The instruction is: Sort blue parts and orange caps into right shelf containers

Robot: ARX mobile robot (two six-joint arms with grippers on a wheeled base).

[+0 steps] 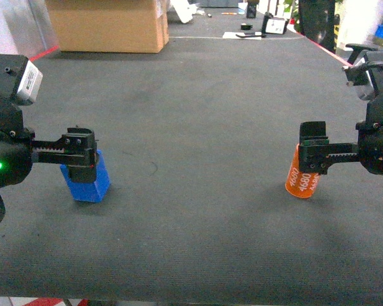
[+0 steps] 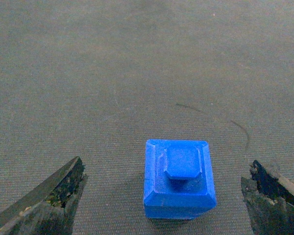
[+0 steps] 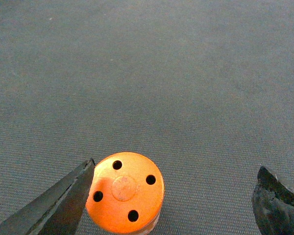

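1. A dark grey mat [image 1: 198, 127] fills most of the head view, with a cardboard box [image 1: 108, 25] at its far edge in the upper left of the frame and floor clutter behind; no shelf or crate is seen in any view.

2. In the left wrist view, the left gripper [image 2: 161, 196] is held with its fingers [image 2: 49, 196] spread wide apart, one in each lower corner of the frame. The blue part [image 2: 179, 178] stands on the mat between them, nearer the finger at lower right, with nothing touching it.

3. In the right wrist view, the right gripper [image 3: 176, 196] is likewise spread open. The orange cap [image 3: 125, 192] stands upright at the bottom centre of the frame, with the finger [image 3: 63, 200] at lower left just beside or touching its rim; which cannot be told.

4. In the head view, the blue part appears at lower left under the left gripper and the orange cap at centre right under the right gripper, well apart.

5. A risk is judged on the right: because the cap is off-centre, it could be pushed or tipped by the near finger before the far one arrives, and a round cap may roll away.

6. On the left, the off-centre blue part could be slid or twisted on closing and gripped only by a sloped edge, so that it slips in transit.
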